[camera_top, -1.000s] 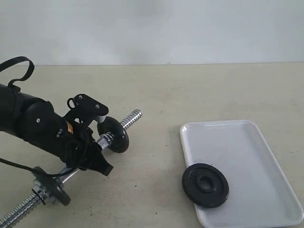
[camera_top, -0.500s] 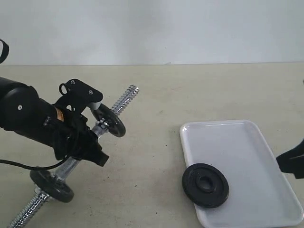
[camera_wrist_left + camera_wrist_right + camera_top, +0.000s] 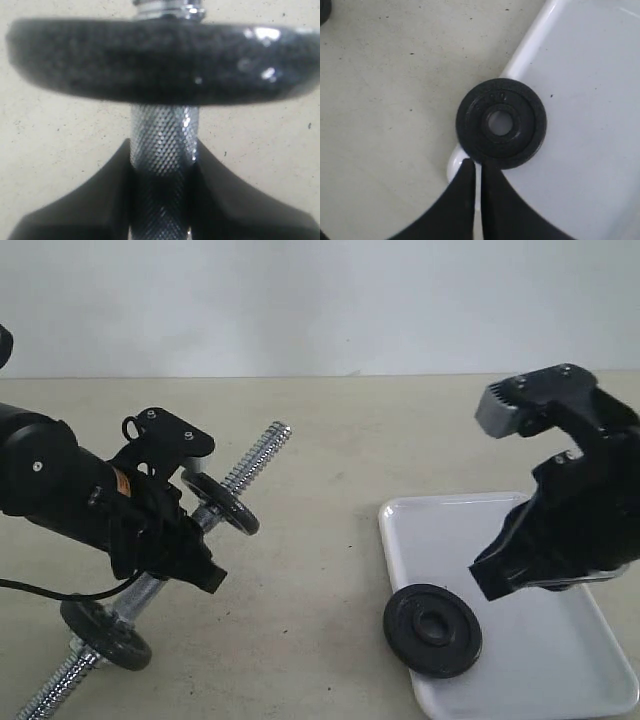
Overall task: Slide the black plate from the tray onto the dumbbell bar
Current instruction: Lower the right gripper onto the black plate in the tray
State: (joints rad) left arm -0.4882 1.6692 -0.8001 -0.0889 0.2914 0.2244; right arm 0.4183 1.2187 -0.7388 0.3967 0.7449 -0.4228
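Note:
The black plate [image 3: 433, 630] lies flat on the near left corner of the white tray [image 3: 520, 540], overhanging its rim. In the right wrist view the plate [image 3: 501, 123] sits just past my right gripper [image 3: 476, 167], which is shut and empty. That gripper [image 3: 490, 580] hovers over the tray beside the plate. My left gripper [image 3: 185, 552] is shut on the knurled middle of the dumbbell bar [image 3: 250, 462], holding it tilted with its threaded end up and to the right. Close up, the bar [image 3: 162, 135] sits between the fingers of the left gripper [image 3: 162, 170], under a black disc [image 3: 160, 60].
The bar carries two small black discs [image 3: 222, 504], [image 3: 105, 632], one on each side of my grip. A black cable [image 3: 50, 590] trails from the left arm. The beige table [image 3: 330, 460] runs back to a white wall.
The right arm has come in from the right edge and now stands over the tray by the plate. The left arm has lifted the bar off the table, then held almost still.

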